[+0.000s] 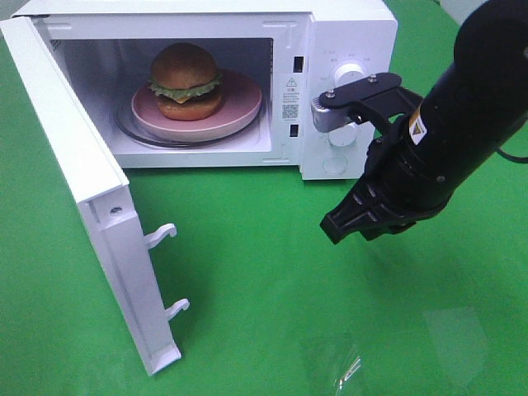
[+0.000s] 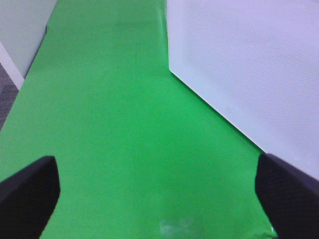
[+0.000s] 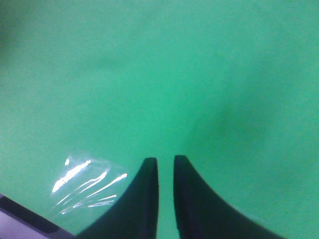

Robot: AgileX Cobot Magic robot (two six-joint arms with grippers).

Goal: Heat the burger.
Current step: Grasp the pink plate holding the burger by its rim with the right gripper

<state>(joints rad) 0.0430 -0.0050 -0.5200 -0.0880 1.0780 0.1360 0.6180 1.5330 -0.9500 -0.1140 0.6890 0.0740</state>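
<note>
We list the burger (image 1: 185, 80) on a pink plate (image 1: 243, 107) inside the open microwave (image 1: 346, 33). We note the left fingers (image 2: 30, 194) wide apart, empty, over the green bench (image 2: 124, 124); the right fingers (image 3: 144, 199) seemingly barely apart, holding nothing.

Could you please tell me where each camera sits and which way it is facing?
Exterior high: mounted above, looking down at the open microwave with the burger inside; the right arm shows.
Left wrist: on the left arm, looking along the green cloth past a white dotted panel; left jaws wide apart.
Right wrist: on the right arm, looking down at the cloth; right jaws nearly together.
Shared: exterior high and right wrist both show a clear shiny patch.
</note>
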